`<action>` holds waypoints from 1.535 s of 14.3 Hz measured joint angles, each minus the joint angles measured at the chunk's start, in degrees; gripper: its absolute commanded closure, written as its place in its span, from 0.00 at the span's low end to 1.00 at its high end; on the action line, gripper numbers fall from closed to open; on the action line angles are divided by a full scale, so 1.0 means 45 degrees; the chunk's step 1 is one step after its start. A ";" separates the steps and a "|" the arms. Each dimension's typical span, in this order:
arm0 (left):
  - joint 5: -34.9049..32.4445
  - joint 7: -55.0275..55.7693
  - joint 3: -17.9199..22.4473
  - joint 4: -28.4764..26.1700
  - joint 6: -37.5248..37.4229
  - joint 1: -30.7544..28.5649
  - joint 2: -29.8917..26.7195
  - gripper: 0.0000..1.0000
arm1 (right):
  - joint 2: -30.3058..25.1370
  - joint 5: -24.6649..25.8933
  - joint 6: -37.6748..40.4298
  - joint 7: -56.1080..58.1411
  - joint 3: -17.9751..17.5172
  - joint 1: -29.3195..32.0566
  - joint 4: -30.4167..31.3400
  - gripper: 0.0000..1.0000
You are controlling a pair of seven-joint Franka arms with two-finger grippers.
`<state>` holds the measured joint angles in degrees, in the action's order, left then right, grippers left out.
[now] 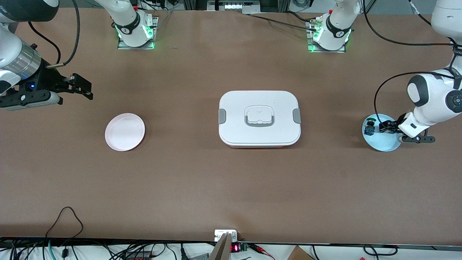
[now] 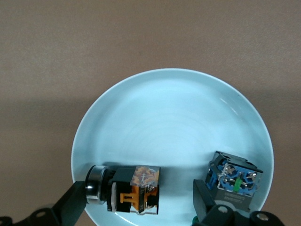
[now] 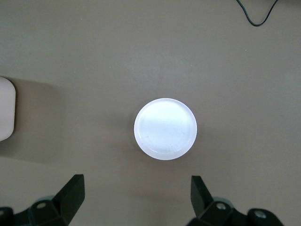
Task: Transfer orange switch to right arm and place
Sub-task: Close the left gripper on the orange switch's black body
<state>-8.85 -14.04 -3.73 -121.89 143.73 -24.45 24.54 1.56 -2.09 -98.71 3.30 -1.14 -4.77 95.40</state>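
Note:
The orange switch (image 2: 134, 190), black-bodied with a silver ring at one end, lies on its side on the light blue plate (image 2: 174, 117). My left gripper (image 2: 140, 197) is open and low over this plate (image 1: 383, 143), one finger on each side of the switch. One finger (image 2: 70, 205) is at the switch's ring end; the other (image 2: 203, 200) stands apart from it. In the front view my left gripper (image 1: 384, 127) hides the orange switch. My right gripper (image 1: 81, 86) is open and empty, waiting up in the air over the table's right-arm end.
A dark switch with green and blue parts (image 2: 235, 179) lies on the same blue plate, close to one left finger. An empty pink plate (image 1: 125, 131) lies toward the right arm's end. A white lidded box (image 1: 259, 117) stands mid-table.

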 measured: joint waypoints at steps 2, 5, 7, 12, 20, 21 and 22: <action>0.0000 -0.0008 0.0000 -0.0018 0.0003 -0.0063 0.0045 0.00 | -0.0001 0.0004 -0.0029 0.0000 0.0004 0.0001 -0.0024 0.00; 0.0000 -0.0018 0.0000 -0.0019 0.0014 -0.0106 0.0130 0.00 | -0.0001 0.0005 -0.0115 0.0000 0.0005 0.0001 -0.0034 0.00; 0.0000 -0.0022 -0.0001 -0.0018 0.0038 -0.0138 0.0213 0.00 | -0.0002 0.0005 -0.0186 0.0000 0.0005 0.0001 -0.0039 0.00; 0.0000 -0.0049 -0.0001 -0.0019 0.0058 -0.0276 0.0214 0.00 | -0.0002 0.0005 -0.0253 0.0000 0.0005 0.0001 -0.0039 0.00; 0.0000 -0.0031 -0.0006 0.0069 0.0160 -0.0276 0.0220 0.00 | -0.0002 0.0005 -0.0254 0.0000 0.0005 0.0001 -0.0040 0.00; 0.0000 -0.0011 -0.0009 0.0144 0.0168 -0.0276 0.0235 0.00 | -0.0002 0.0005 -0.0254 0.0000 0.0005 0.0001 -0.0040 0.00; 0.0001 0.0006 -0.0019 0.0237 0.0177 -0.0276 0.0275 0.00 | -0.0002 0.0005 -0.0254 0.0000 0.0005 0.0001 -0.0040 0.00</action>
<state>-8.85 -14.02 -3.82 -120.82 144.53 -25.69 25.78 1.55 -2.07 -99.85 3.30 -1.11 -4.76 95.23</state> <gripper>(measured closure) 0.000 0.000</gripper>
